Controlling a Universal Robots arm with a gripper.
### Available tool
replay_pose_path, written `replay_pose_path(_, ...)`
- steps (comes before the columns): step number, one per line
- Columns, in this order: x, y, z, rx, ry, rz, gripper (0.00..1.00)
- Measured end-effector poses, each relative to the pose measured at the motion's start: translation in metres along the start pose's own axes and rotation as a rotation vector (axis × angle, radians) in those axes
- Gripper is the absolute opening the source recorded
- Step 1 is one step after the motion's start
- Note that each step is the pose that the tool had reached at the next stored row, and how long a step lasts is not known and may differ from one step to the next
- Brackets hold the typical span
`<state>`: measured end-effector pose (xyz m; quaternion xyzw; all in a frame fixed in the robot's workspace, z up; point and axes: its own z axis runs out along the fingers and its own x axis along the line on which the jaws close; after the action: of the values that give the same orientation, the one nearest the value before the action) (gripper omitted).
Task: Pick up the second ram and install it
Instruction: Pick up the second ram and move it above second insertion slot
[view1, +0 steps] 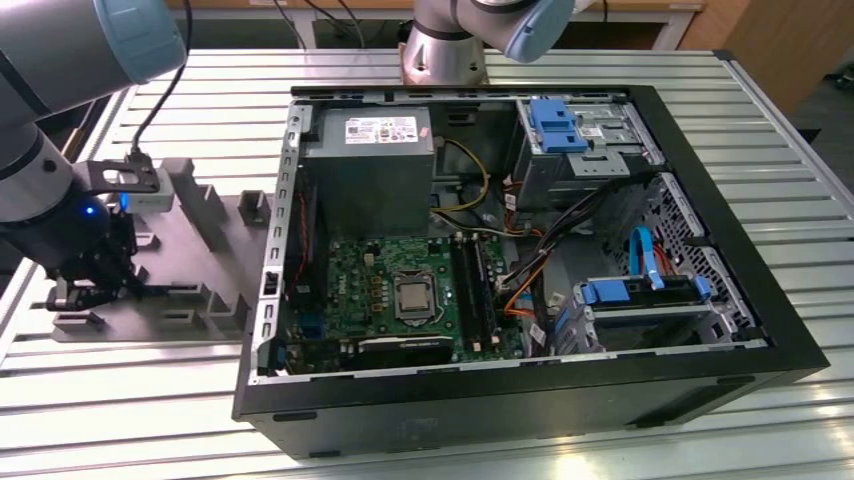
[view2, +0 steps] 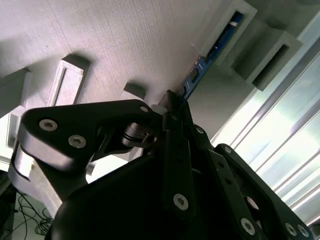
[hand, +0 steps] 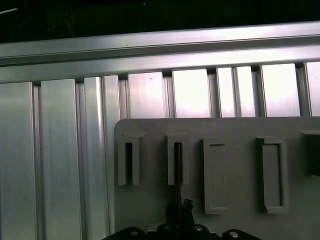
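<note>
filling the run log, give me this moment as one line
step: pick | gripper: shut on second ram | second ram: seated in gray holder slot | site: beside open pc case

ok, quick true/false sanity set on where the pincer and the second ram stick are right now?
1. The black pincer is over the grey slotted holder, outside the black computer case. True.
2. The blue-green ram stick is seated in the green motherboard. False: it sits in the holder's slots.
3. The pincer is open, clear of the stick. False: in the second wrist view it is closed on the stick's end.
4. The case lies open with the motherboard exposed. True.
</note>
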<state>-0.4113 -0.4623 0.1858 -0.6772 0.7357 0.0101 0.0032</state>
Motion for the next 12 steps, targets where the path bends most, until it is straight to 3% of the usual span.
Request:
replay_pose_path(8,0.0004,0.0000,0.0000,-0.0017,0.0010,-0.092,0.14)
replay_pose_path(12,0.0006,-0.0001,0.0000,-0.0021,0.0012,-0.112,0.14)
